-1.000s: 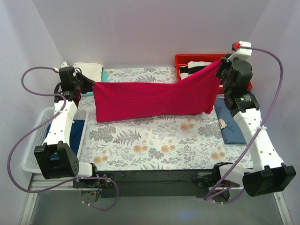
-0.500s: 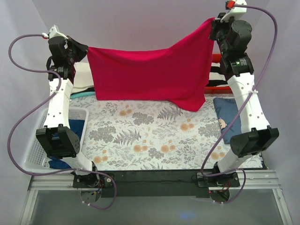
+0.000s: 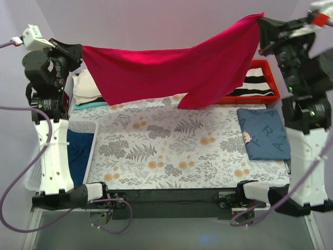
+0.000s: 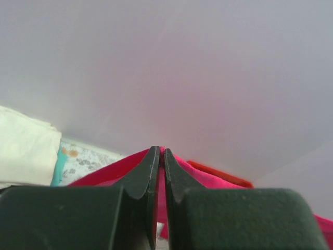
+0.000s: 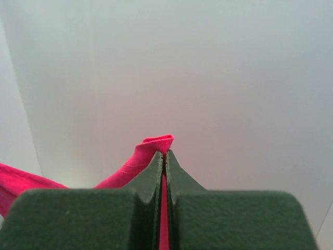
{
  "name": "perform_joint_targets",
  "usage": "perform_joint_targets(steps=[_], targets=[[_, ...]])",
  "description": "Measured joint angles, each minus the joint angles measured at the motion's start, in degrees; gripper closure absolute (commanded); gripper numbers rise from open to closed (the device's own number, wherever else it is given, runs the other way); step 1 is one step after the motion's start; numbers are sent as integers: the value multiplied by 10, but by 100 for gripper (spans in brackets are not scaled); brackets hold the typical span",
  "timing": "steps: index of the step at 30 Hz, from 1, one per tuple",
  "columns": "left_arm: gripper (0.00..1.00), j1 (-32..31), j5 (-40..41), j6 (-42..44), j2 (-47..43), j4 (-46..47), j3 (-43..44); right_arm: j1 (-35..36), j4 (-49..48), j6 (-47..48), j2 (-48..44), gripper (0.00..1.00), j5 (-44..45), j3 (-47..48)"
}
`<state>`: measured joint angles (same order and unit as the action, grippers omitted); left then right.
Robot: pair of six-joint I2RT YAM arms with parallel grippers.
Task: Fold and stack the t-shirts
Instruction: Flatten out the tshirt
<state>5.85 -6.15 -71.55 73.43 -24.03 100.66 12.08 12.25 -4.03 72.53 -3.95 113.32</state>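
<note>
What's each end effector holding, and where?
The red tee: left end effector pinches its left top corner, right end effector its right top corner.

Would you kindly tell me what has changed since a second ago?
Both the left pincer and right pincer rose and moved apart, carrying the red tee up so it hangs stretched between them. Both stayed shut on it; nothing was released. The blue tee, tray and cream tee did not move.

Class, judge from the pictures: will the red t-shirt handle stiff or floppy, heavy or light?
Probably floppy: the red t-shirt sags between the left claw and right claw. Likely light: two small pinches hold it up.
</note>
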Motion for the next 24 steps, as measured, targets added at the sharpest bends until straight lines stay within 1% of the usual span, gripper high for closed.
perform_joint_targets(steps=[4,6,11,14,18,21,24], targets=[[100,0,0,-1,-74,2,-2,0,0,1,-93,99,-20,-20],[100,0,0,-3,-99,6,-2,0,0,3,-119,99,-25,-19],[100,-1,3,-4,-116,5,16,0,10,11,-115,99,-27,-1],[100,-1,12,-2,-96,7,35,0,9,15,-81,99,-27,9],[100,-1,27,-3,-52,39,36,0,-13,22,-10,99,-26,12],[100,-1,36,-5,-3,72,31,0,-30,27,72,99,-25,37],[100,-1,41,-11,56,108,23,0,-35,28,175,99,-22,89]])
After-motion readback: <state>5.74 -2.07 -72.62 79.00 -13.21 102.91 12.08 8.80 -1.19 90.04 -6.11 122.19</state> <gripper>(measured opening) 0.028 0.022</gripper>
